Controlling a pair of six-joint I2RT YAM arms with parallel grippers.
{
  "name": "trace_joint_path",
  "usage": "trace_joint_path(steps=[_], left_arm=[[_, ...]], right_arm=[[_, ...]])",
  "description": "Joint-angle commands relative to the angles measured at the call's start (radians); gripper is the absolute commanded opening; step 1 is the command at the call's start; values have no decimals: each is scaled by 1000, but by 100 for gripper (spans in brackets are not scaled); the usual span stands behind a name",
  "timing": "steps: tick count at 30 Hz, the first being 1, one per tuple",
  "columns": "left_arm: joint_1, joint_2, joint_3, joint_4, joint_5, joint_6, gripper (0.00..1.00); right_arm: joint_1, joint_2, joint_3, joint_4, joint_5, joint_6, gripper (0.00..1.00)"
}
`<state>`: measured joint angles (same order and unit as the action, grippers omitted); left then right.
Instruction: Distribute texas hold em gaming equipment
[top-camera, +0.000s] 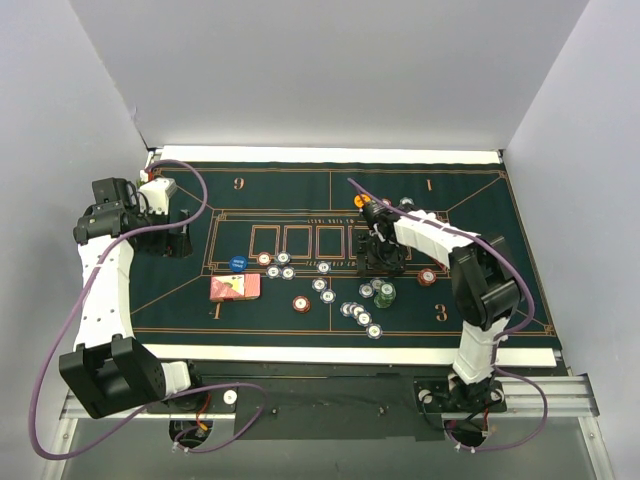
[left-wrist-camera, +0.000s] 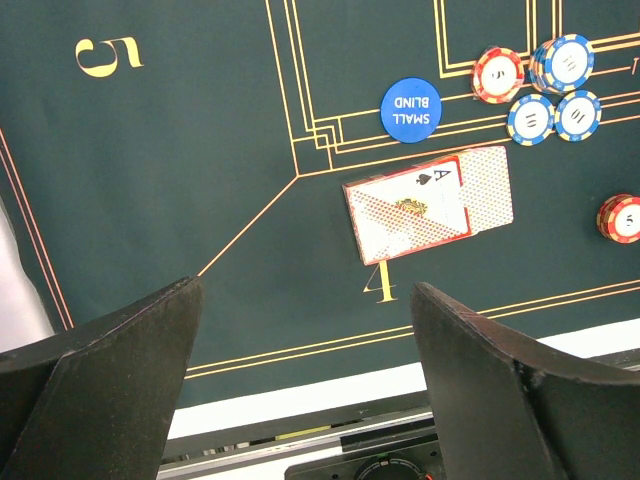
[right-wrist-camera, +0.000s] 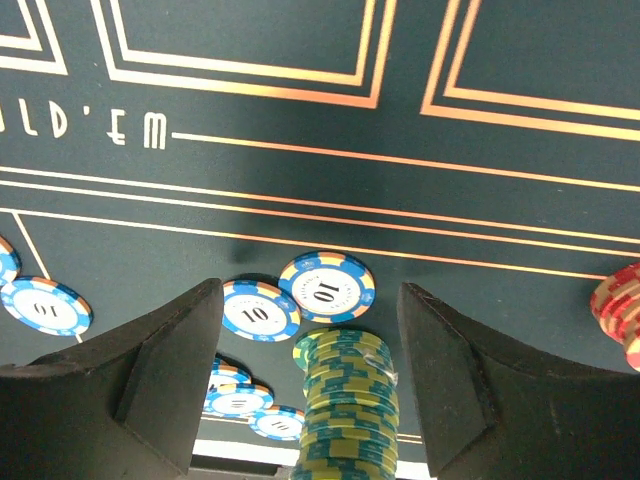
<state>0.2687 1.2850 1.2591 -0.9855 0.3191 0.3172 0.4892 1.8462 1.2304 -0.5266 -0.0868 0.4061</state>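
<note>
Hovering on far side of green chip stack (right-wrist-camera: 350, 400) with right gripper (right-wrist-camera: 310, 295), jaws apart, no contact. Hovering with left gripper (left-wrist-camera: 305, 290) spread wide by near-left cards (left-wrist-camera: 425, 205).

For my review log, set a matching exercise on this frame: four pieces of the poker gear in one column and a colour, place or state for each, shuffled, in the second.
Things:
1. SMALL BLIND disc
2. card pile
3. green chip stack
4. orange disc

Descriptions:
a. stands on the near side of the right hand
b. far side of the mat, near the number 1
c. blue, lying flat on the mat
d. top card shows an A and a spade

Pairs: 1-c, 2-d, 3-a, 4-b.
</note>
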Motion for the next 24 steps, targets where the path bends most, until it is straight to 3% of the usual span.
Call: trace_joint_path(steps=[1,16,24], left_arm=[[7,-33,40,-1,17,0,96],[6,-19,60,-5,5,3,96],[7,-15,60,-2,1,11,96]], right_arm=[[29,36,24,-53,-8,-33,65],[19,44,-25,-79,132,-33,59],[-130,-76,-147,-53,283,68,44]])
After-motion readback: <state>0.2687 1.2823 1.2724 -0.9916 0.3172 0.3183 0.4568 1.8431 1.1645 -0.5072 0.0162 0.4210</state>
